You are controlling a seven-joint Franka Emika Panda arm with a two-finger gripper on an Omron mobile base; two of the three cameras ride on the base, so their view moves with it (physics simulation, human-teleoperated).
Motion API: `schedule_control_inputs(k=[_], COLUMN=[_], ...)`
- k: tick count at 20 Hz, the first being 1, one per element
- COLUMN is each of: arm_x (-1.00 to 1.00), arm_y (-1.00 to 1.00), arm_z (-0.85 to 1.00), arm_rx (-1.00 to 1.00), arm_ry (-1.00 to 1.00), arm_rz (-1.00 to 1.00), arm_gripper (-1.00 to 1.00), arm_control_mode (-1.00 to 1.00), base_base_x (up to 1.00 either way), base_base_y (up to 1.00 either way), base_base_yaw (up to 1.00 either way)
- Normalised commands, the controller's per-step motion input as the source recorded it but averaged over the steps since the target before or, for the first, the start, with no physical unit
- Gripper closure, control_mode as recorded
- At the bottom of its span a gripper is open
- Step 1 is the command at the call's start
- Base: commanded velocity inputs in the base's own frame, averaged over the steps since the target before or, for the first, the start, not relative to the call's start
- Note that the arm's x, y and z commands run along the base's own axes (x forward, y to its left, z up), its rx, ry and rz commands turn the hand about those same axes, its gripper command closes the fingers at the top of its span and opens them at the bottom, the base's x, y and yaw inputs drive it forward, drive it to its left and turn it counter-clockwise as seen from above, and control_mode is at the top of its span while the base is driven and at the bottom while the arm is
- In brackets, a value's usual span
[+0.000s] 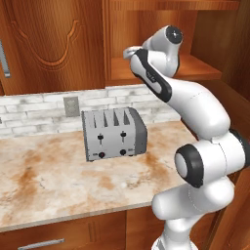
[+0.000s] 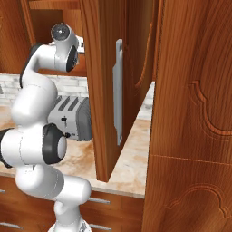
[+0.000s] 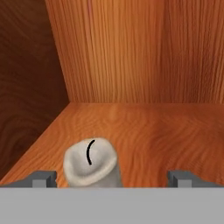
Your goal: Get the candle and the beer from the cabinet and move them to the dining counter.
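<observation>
The stubby pale grey-white wax candle (image 3: 92, 162) with a black curved wick stands upright on the reddish-brown wooden cabinet's shelf (image 3: 153, 127), at six o'clock in the hand view.

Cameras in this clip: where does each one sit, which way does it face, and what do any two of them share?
Left base view: behind the arm on its left, looking forward and down at the toaster on the counter and the open cabinet; arm rises at lower right.
Right base view: behind on the right, facing the cabinet's open door edge; arm at lower left.
Hand view: on the hand, looking along the open claw into the cabinet at the candle; two fingertips show.
Both base views share arm, toaster and counter.
</observation>
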Motion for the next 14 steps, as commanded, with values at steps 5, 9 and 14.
schedule_control_inputs(k=[5,9,14], arm_x=[0.12,0.07,0.04], arm_y=[0.03,0.00,0.00], arm_z=[-0.03,-0.06,-0.07], arm_rx=[0.00,0.00,0.00], arm_ry=[0.01,0.00,0.00], arm_rz=[0.00,0.00,0.00], arm_gripper=[-1.00,-1.00,-1.00], arm_control_mode=[-1.00,-1.00,-1.00], base_base_x=[0.00,0.00,0.00], base_base_y=[0.00,0.00,0.00], base_base_yaw=[0.00,0.00,0.00])
